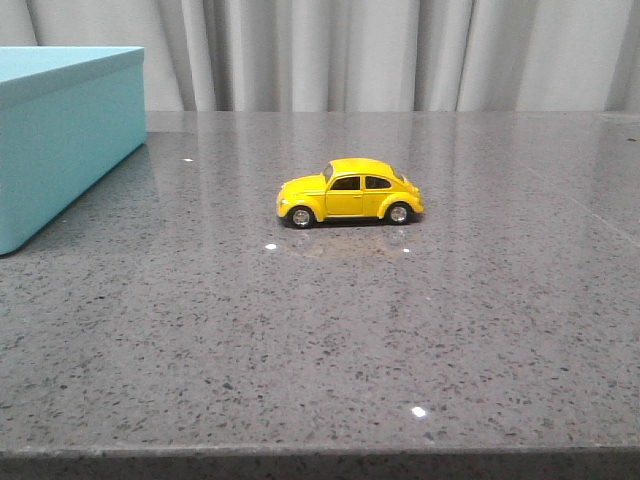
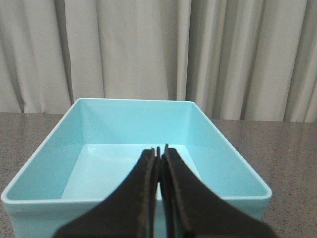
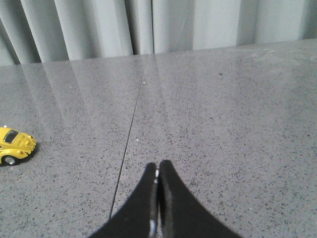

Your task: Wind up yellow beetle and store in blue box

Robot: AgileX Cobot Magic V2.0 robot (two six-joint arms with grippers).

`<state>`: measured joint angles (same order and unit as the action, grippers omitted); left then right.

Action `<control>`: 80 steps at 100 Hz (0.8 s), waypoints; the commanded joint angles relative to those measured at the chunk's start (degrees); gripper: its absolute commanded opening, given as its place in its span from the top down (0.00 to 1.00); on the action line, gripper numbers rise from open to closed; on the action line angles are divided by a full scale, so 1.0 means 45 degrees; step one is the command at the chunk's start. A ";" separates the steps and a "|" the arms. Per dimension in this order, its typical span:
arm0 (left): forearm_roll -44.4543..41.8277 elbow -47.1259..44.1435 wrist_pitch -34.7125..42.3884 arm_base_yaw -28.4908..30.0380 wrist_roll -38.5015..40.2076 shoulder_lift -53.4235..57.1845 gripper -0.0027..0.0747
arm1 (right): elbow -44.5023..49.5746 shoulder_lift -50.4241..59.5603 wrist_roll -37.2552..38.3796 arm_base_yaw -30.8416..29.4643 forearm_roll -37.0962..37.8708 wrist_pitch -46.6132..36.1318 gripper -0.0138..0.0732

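Both sets of jaws are pressed together and hold nothing. By the left wrist view, the left gripper (image 2: 159, 151) hangs just in front of the box (image 2: 44, 158), pointing into its open, bare inside. By the right wrist view, the right gripper (image 3: 158, 166) hovers over bare table (image 3: 223, 124), with the beetle (image 3: 16, 145) well off to one side at the edge of that view.

On the front view neither arm shows. The beetle (image 1: 349, 192) stands on all four wheels near the middle of the table (image 1: 300, 350), side-on, nose toward the box (image 1: 60, 130), which sits well apart at the far left.

Nothing of the task looks begun: the car is untouched and outside the box.

As for handling, the beetle is probably light and rigid, with a glossy rounded shell that could slip out of a pinch taken across the roof. A grip across its flat door sides, low on the body and above the wheels, seems safest. Its wheels roll freely, so a nudge may send it away. Winding likely means pressing it down and drawing it backward, so the wheels must stay on the table.
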<state>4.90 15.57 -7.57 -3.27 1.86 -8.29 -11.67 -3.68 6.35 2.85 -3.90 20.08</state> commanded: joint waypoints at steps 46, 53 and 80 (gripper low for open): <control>0.0020 0.2685 -0.0473 -0.0003 0.0082 -0.2755 0.99 | -0.3778 -0.4547 -0.0077 0.0000 -0.0055 0.0356 0.91; 0.0020 0.2685 -0.0448 -0.0003 0.0082 -0.2755 0.99 | -0.3729 -0.4649 -0.0077 0.0000 -0.0055 0.0386 0.91; 0.0020 0.2685 -0.0447 -0.0003 0.0082 -0.2755 0.99 | -0.4251 -0.5109 -0.0077 0.0000 -0.0062 0.0572 0.91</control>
<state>4.90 25.62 -13.75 -3.27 1.86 -19.73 -27.31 -24.70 6.35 2.90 -4.12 25.33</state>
